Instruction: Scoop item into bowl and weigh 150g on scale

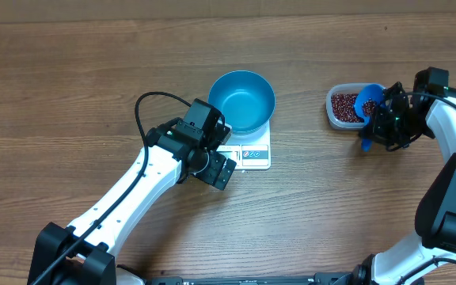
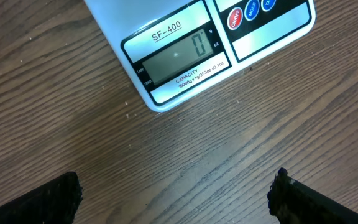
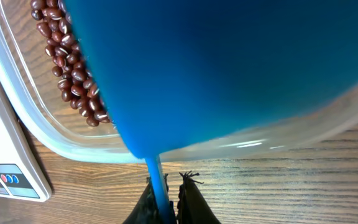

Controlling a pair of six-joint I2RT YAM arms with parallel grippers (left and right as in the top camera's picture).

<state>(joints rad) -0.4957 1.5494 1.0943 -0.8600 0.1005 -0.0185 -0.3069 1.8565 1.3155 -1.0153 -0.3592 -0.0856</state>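
Note:
The blue bowl [image 1: 241, 100] sits empty on the white scale [image 1: 253, 156], whose display [image 2: 179, 59] reads zero. The item, dark red-brown beans [image 1: 343, 104] [image 3: 67, 62], lies in a clear tub [image 1: 333, 117] [image 3: 61, 140] at the right. My right gripper [image 1: 375, 128] [image 3: 169, 199] is shut on the thin handle [image 3: 157, 180] of a small blue scoop [image 1: 368, 103] [image 3: 229, 68], whose cup rests over the tub. My left gripper [image 1: 218, 168] [image 2: 173, 202] stands wide open over bare wood just in front of the scale, with nothing between its fingers [image 2: 36, 202].
The scale's front corner [image 3: 5, 162] shows at the left of the right wrist view, close beside the tub. The wooden table [image 1: 70, 87] stretches bare to the left and front. A black cable [image 1: 153, 99] loops above the left arm.

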